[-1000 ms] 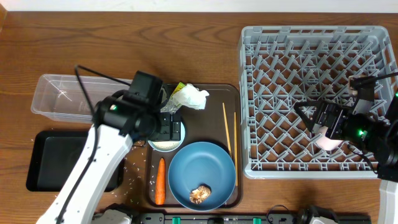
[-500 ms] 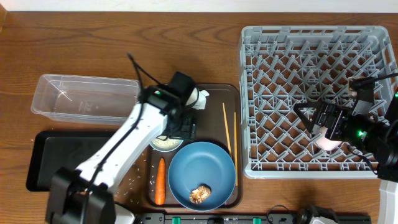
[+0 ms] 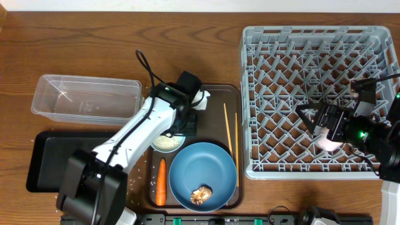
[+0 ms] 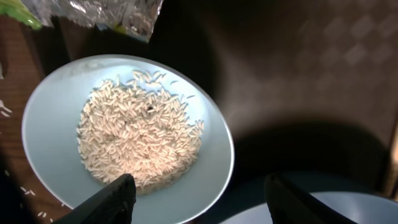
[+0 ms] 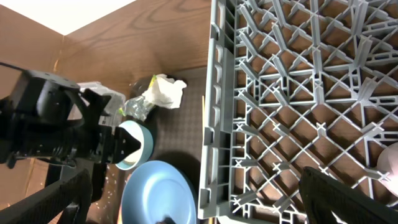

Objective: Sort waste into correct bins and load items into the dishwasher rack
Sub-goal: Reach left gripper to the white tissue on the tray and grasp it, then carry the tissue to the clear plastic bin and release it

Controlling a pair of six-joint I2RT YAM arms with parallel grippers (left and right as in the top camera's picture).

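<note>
left wrist view has the round white bowl (image 4: 219, 155) heaped with white rice grains (image 4: 140, 134) low in frame, and the left gripper (image 4: 199, 188) hangs above its near rim with its two dark fingers (image 4: 115, 199) apart. one fingertip is over the bowl's lower edge. the other is off to the side, over the dark brown serving tray (image 4: 298, 81), so the rim's right-hand curve lies between them. whether either pad touches the bowl cannot be told. a crinkled silver and yellow-green wrapper (image 4: 106, 12) is cut off at the top, and the large blue plate (image 4: 329, 211) shows only as a sliver at the bottom.

overhead, the left arm covers the upper part of the bowl. the orange carrot (image 3: 161, 181) lies on the tray just beside the plate.

right wrist view shows the right gripper (image 5: 198, 173) spread wide over the lattice floor of the large grey plastic dishwasher rack (image 5: 280, 74). the small pinkish-white cup (image 5: 390, 163) is clipped by the frame's right edge, outside the fingers' gap. overhead it sits in the rack, half hidden under that gripper.
</note>
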